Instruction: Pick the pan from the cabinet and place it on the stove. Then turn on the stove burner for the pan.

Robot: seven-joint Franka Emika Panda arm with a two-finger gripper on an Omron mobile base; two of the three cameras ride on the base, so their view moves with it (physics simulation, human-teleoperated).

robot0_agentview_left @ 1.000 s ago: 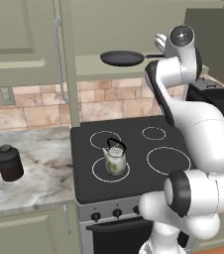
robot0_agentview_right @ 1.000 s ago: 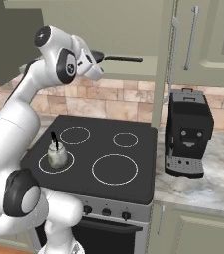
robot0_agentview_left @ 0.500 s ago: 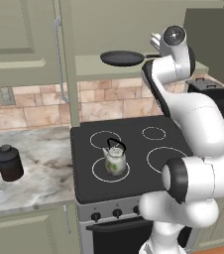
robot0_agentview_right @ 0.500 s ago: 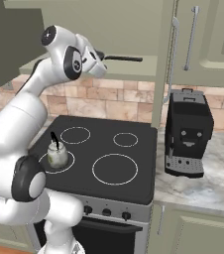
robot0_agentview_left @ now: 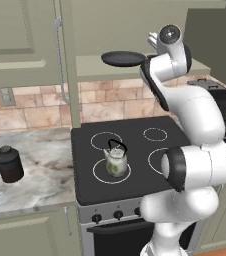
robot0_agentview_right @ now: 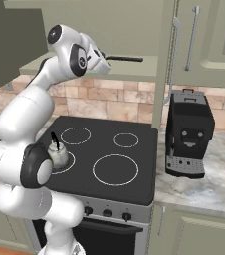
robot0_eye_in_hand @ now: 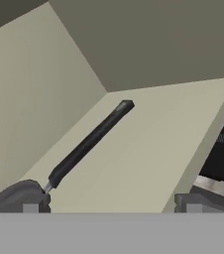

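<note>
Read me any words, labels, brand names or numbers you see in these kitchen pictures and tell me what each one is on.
No readable text in any view.
Stove: white burner rings only, no lettering; the knobs bear no legible marks.
Coffee machine: plain black front, no brand visible.
Dark canister on the counter: no label.
Kettle: no label.
Pan and cabinet: unmarked.

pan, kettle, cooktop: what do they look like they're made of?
Pan: dark grey-black, matte, no shine; probably coated metal, hard to confirm in a render. Its handle is matte black with a pale silvery neck, so likely plastic on metal.
Kettle: see-through greenish body, looks like glass; black loop handle.
Cooktop: flat glossy black with white rings, looks like glass.
</note>
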